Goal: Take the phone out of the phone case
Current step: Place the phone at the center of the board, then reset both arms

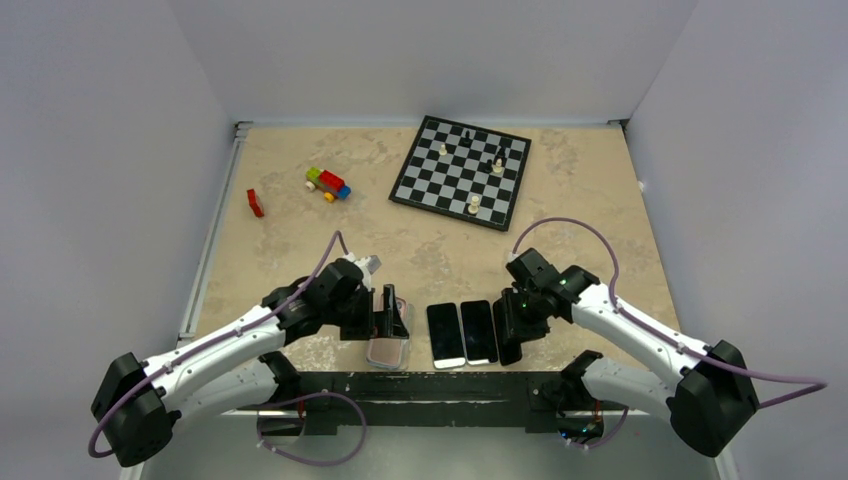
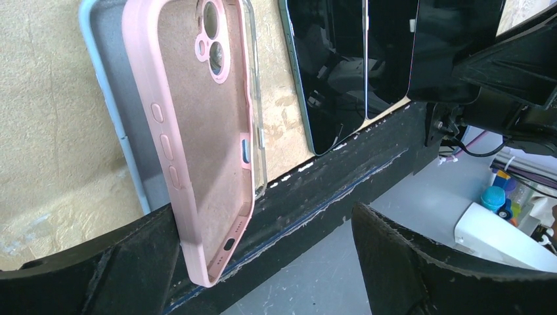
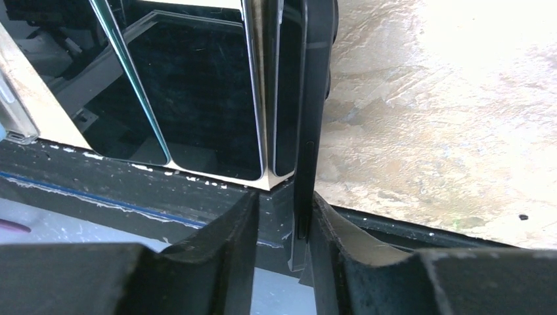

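Top view: left gripper (image 1: 390,318) sits lower left of centre, over a pink phone case (image 1: 387,345) at the desk's (image 1: 290,240) near edge. Two dark phones (image 1: 446,335) (image 1: 478,332) lie flat, side by side, touching, at bottom centre. Right gripper (image 1: 510,318) is just right of them, over a black phone (image 1: 508,352) standing on its edge. Upper frame: a chessboard (image 1: 460,172) with a few pieces, a toy block car (image 1: 328,184), and a red brick (image 1: 255,203).

Left wrist view: the pink case is empty, its inside faces the camera, and it is tilted up on its long edge. A clear case (image 2: 257,131) is right behind it and a grey-blue case (image 2: 108,85) lies flat at upper left. The pink case's lower end rests against the frame-left finger (image 2: 98,275). The other finger (image 2: 420,269) is well apart, so the jaws are spread and not clamping.

Right wrist view: the black phone stands upright between the fingers. It touches the frame-right finger (image 3: 368,262), with a slim gap to the frame-left finger (image 3: 217,262), so the jaws are narrow but not pinched. Can't tell if it is in a case. The two flat phones fill the upper left.
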Controlling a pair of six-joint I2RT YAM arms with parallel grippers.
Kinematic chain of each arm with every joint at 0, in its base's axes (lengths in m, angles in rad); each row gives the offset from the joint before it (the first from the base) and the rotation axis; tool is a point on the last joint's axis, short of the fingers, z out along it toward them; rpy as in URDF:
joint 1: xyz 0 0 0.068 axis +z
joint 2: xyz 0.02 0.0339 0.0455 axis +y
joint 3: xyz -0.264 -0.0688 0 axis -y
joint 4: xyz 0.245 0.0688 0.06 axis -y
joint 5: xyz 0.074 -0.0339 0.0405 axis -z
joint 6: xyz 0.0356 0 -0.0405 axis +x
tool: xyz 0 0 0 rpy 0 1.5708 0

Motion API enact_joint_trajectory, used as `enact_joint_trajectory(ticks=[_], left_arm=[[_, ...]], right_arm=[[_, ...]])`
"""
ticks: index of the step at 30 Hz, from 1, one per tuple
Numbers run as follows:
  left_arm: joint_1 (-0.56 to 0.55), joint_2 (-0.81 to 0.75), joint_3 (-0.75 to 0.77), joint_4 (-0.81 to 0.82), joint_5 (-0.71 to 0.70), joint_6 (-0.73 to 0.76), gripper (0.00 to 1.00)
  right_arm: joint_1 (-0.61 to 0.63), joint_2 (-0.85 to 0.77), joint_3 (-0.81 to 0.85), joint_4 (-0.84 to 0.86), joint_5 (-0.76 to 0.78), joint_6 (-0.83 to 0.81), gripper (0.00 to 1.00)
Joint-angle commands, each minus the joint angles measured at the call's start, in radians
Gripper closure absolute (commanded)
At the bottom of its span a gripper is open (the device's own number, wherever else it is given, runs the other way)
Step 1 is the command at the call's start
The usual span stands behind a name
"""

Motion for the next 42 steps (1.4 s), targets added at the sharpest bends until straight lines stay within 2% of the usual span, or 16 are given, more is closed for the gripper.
enact_joint_trajectory(ticks=[1,8,13,20,33,42], left_arm=[[-0.002,-0.019,0.036,0.005,-0.001,0.020,0.00],[-0.003,-0.035,0.052,-0.007,-0.007,0.030,0.00],[-0.002,-0.028,0.071,-0.042,-0.017,0.038,0.00],[-0.003,-0.016,0.092,-0.087,-0.040,0.042,0.00],[-0.002,0.001,0.184,-0.208,-0.089,0.078,0.00],[-0.003,-0.076,0.275,-0.233,-0.187,0.123,0.00]], right_arm=[[0.003,0.000,0.020,0.007,0.051,0.023,0.61],[0.003,0.016,0.018,0.014,0.097,0.056,0.37],[0.002,0.002,0.024,0.016,0.127,0.078,0.29],[0.002,-0.015,0.060,0.005,0.198,0.102,0.26],[0.003,-0.056,0.154,0.094,0.190,0.061,0.25],[0.003,-0.155,0.182,0.223,0.169,0.039,0.25]])
